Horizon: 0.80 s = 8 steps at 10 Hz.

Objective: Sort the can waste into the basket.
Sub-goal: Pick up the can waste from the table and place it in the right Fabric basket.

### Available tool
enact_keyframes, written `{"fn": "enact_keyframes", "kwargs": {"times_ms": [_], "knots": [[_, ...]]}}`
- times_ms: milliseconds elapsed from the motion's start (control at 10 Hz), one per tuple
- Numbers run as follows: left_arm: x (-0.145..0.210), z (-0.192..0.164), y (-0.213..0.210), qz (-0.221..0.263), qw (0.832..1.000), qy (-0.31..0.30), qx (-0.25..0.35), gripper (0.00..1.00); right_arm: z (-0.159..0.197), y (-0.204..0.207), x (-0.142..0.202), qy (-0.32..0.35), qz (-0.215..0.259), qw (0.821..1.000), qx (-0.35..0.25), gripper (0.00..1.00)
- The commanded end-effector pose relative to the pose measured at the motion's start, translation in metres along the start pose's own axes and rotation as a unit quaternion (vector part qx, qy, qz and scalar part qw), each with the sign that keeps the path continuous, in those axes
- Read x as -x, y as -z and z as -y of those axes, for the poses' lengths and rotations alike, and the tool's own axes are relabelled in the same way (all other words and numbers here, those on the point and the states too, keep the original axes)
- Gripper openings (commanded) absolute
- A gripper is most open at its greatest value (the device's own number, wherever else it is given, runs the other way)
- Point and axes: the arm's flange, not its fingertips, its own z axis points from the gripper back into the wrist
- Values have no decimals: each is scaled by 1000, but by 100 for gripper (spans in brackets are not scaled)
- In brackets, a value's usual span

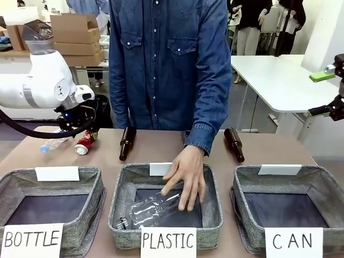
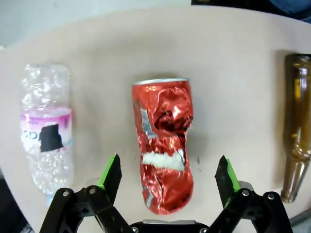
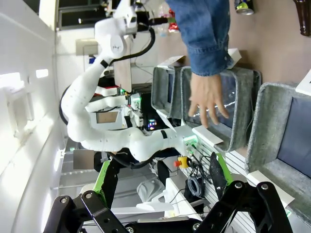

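Past the far right corner of my worktop (image 1: 157,148) I see a white table (image 1: 274,80) and, farther off that same corner, a pale wall (image 1: 329,27). Past the worktop's far left corner, brown cardboard boxes (image 1: 78,35) sit stacked. The light is bright and even.

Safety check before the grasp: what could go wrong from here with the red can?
1. The red can is crushed and uneven; closing the open left jaws astride it may let it slip or crumple further.
2. The CAN basket sits at the opposite end of the table, and the person's hand reaches into the PLASTIC basket between, so the carry might cross that hand.
3. A plastic bottle lies close beside the can; a jaw could nudge it.
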Motion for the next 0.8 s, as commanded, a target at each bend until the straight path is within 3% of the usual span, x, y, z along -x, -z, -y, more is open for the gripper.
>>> {"fn": "enact_keyframes", "kwargs": {"times_ms": [0,300,400,500,600,700], "knots": [[-10,-1,12,-23,1000,-7,5,100,0,-1,0,-13,-4,1000,2,100],[-12,-8,21,-25,999,-30,-3,100,0,-1,0,-13,-4,1000,2,100],[-12,-11,20,-20,999,-27,-7,40,0,-1,0,-13,-4,1000,2,100],[-12,-10,19,-21,999,-25,-2,40,0,-1,0,-13,-4,1000,2,100],[-12,-9,20,-21,999,-25,-3,0,0,-1,0,-13,-4,1000,2,100],[-12,-10,22,-24,999,-31,-2,38,0,-1,0,-13,-4,1000,2,100]]}}
